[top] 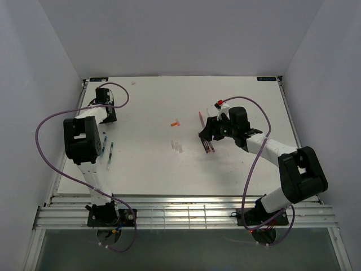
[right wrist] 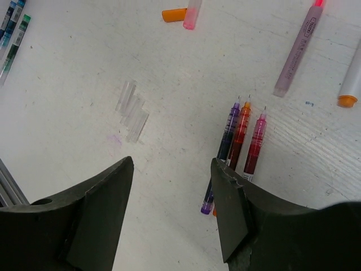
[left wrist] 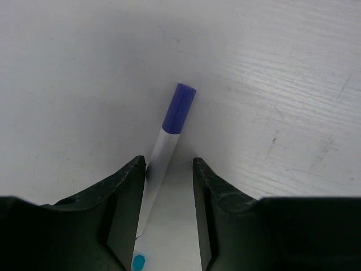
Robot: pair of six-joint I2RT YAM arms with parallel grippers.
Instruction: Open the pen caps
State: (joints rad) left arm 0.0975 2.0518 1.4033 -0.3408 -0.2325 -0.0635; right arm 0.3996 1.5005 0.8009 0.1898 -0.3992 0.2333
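Left gripper (left wrist: 167, 164) by table's (top: 152, 101) far-left edge, fingers parted around blue-capped white pen (left wrist: 164, 145), not clamped, right gripper (right wrist: 172, 164) mid-table, fingers wide, empty, 3 uncapped pens (right wrist: 241, 135) beside, clear pen caps (right wrist: 132, 110) near

Three uncapped pens (right wrist: 241, 129) are lying together, and three pale translucent caps (right wrist: 134, 108) are lying in one small group. One orange cap (right wrist: 174, 14) and one pink cap (right wrist: 192, 12) are lying loose, two coloured ones in all. One pink capped pen (right wrist: 294, 53) and one white marker with an orange end (right wrist: 352, 79) are lying there too. At least two greenish pens (right wrist: 16, 35) are showing at the edge. One white-barrelled pen (left wrist: 162, 155) is wearing one blue cap (left wrist: 179, 107).
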